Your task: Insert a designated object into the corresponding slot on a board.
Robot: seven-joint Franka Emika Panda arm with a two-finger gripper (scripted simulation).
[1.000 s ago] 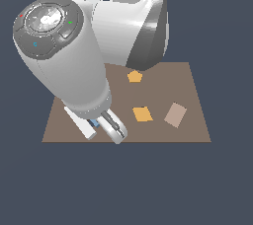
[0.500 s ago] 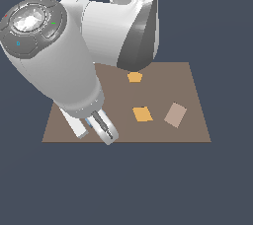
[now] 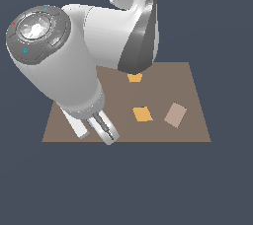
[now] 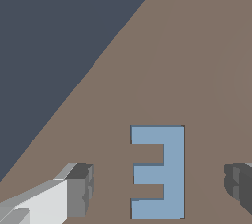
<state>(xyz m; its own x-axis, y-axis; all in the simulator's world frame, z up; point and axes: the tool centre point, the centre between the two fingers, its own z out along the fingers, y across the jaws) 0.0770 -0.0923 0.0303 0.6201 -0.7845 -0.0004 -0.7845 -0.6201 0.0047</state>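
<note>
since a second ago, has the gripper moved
Yes. The gripper has shifted toward the exterior view's left along the board's near edge, farther from the orange square.

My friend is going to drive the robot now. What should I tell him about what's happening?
Gripper: open, empty, one finger on each side of the blue E block.
The E block lies flat on the brown board, not picked up yet.
The E-shaped slot does not show in either view; the arm hides part of the board.
Done: gripper lined up over the block.
Left: grab, lift, find the slot, insert.
</note>
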